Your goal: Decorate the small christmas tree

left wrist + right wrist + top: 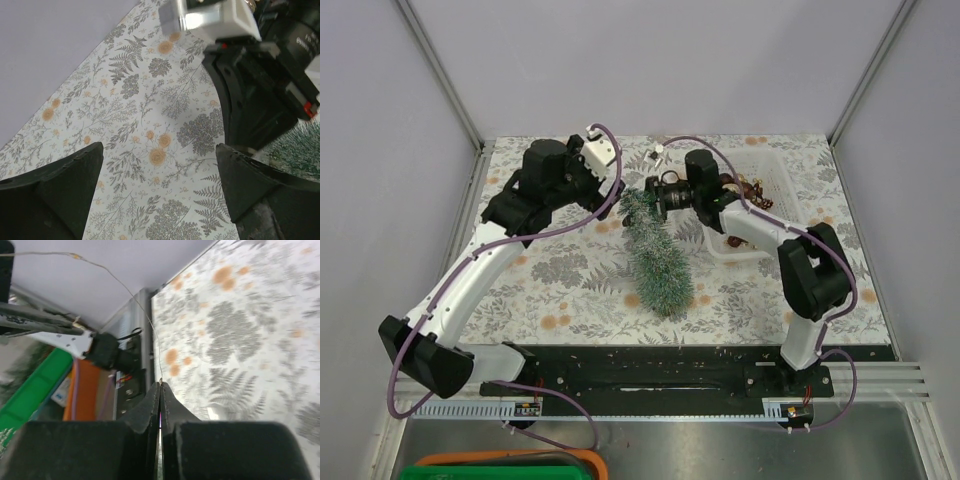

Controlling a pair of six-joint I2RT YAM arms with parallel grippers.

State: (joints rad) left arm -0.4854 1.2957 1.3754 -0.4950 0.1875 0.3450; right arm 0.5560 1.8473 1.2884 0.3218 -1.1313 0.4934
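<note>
The small christmas tree (660, 260) stands upright mid-table; its frosted bristles also show in the left wrist view (300, 150). My right gripper (642, 195) is at the tree's tip. In the right wrist view it (161, 385) is shut on a thin wire (145, 315) that runs up and to the left. My left gripper (603, 203) is just left of the tree tip, open and empty above the floral cloth (160, 175). The right arm's black wrist (260, 90) is close in front of it.
A white basket (775, 170) with brown and gold ornaments (750, 187) stands at the back right, behind the right arm. A small white part of the right arm's wrist shows at the back centre. Grey walls enclose the table. A green and orange bin (520, 465) sits below the front edge.
</note>
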